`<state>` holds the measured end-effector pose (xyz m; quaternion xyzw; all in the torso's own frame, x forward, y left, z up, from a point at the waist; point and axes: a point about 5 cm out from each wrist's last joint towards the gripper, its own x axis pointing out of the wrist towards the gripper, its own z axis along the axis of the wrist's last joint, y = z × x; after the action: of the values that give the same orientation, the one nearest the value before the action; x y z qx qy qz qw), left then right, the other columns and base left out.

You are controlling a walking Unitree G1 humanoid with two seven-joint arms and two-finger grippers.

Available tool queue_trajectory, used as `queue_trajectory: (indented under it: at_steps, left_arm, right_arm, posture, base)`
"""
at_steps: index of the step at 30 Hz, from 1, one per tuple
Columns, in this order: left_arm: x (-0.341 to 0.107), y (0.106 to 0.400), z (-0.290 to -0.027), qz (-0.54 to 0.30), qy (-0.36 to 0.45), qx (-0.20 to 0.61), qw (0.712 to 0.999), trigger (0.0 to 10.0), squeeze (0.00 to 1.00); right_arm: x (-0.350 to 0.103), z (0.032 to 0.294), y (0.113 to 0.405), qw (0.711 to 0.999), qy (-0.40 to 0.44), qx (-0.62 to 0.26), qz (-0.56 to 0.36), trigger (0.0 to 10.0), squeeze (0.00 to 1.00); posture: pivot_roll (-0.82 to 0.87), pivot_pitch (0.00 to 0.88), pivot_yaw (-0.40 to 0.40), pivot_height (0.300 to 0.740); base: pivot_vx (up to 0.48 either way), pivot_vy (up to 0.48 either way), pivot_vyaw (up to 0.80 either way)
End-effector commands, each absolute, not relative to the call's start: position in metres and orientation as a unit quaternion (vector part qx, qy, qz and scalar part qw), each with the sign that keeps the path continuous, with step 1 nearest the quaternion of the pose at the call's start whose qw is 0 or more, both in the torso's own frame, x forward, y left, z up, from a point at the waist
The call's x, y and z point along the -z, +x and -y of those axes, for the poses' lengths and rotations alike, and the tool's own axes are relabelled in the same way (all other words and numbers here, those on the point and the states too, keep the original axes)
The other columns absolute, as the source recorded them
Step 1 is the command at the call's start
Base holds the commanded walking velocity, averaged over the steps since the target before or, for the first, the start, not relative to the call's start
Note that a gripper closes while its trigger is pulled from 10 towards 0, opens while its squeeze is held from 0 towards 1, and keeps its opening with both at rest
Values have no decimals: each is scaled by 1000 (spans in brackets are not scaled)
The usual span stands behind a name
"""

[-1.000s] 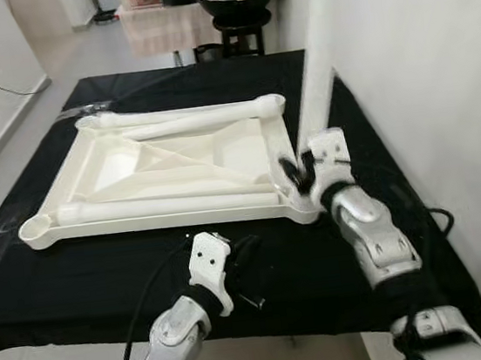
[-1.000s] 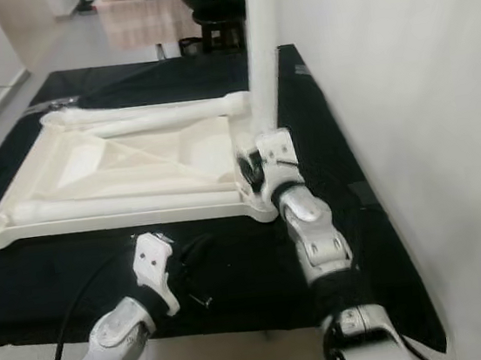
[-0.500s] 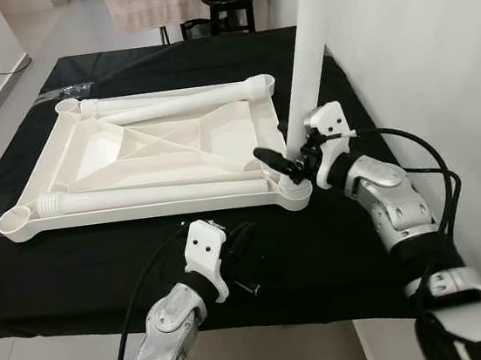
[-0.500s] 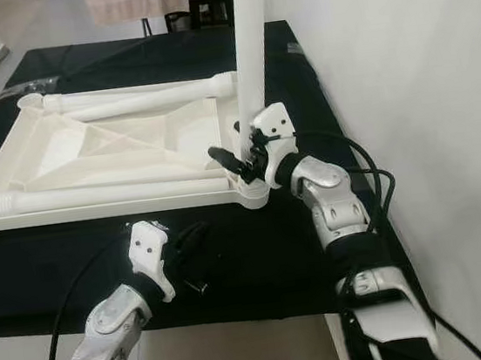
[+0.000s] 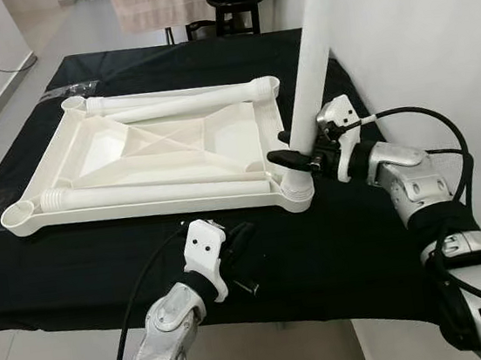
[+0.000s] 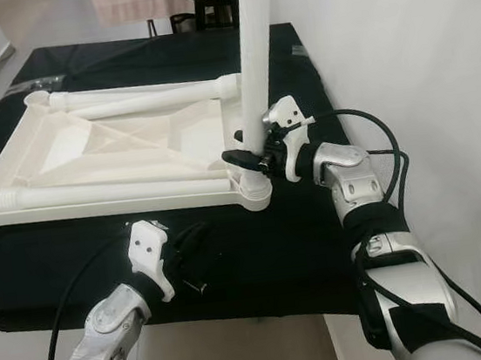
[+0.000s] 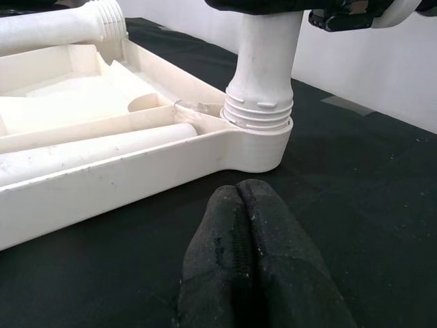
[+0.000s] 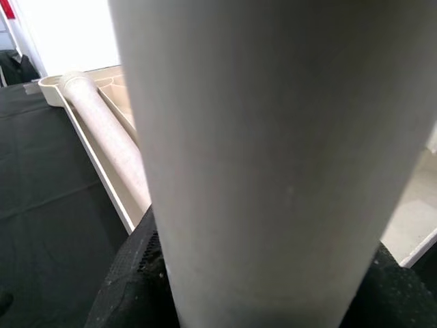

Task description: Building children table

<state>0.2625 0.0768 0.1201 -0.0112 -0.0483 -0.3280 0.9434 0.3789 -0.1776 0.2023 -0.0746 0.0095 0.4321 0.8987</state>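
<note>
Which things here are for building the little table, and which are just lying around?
For the job: tabletop, upright leg gripped by the right end effector, spare legs, left end effector.
Lying about: stool, cloth.

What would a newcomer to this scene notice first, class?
A tall white leg stands upright in the near right corner socket of the upturned white tabletop, with the right end effector clamped round it low down. Three more legs lie inside the tabletop, on a black cloth.
</note>
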Motion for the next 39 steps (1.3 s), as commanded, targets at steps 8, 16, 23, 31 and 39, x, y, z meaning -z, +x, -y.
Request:
queue_trajectory:
  at_steps: [8, 16, 23, 31, 39]
  left_arm:
    - [-112, 258, -78, 32, -7, 328, 944, 10000, 0]
    - [-112, 257, -81, 30, -6, 328, 944, 10000, 0]
    - [-113, 260, -78, 31, -7, 325, 945, 10000, 0]
    - [-113, 262, -77, 32, -5, 324, 945, 10000, 0]
    - [-113, 262, -76, 35, 0, 325, 945, 10000, 0]
  right_arm:
    - [-144, 185, 372, 951, -66, -287, -90, 0, 0]
    - [-101, 155, 335, 987, -54, -79, -130, 0, 0]
    - [-116, 135, 352, 985, -41, -129, -109, 10000, 333]
    - [-162, 136, 369, 973, 0, -227, -29, 10000, 169]
    - [-193, 162, 376, 954, 6, -300, 13, 10000, 0]
  posture:
    - [76, 84, -55, 740]
    - [41, 96, -17, 740]
    - [66, 91, -43, 740]
    - [63, 78, -41, 740]
    - [65, 67, -47, 740]
  base:
    - [0, 0, 0]
    - [0, 0, 0]
    - [0, 0, 0]
    - [0, 0, 0]
    - [0, 0, 0]
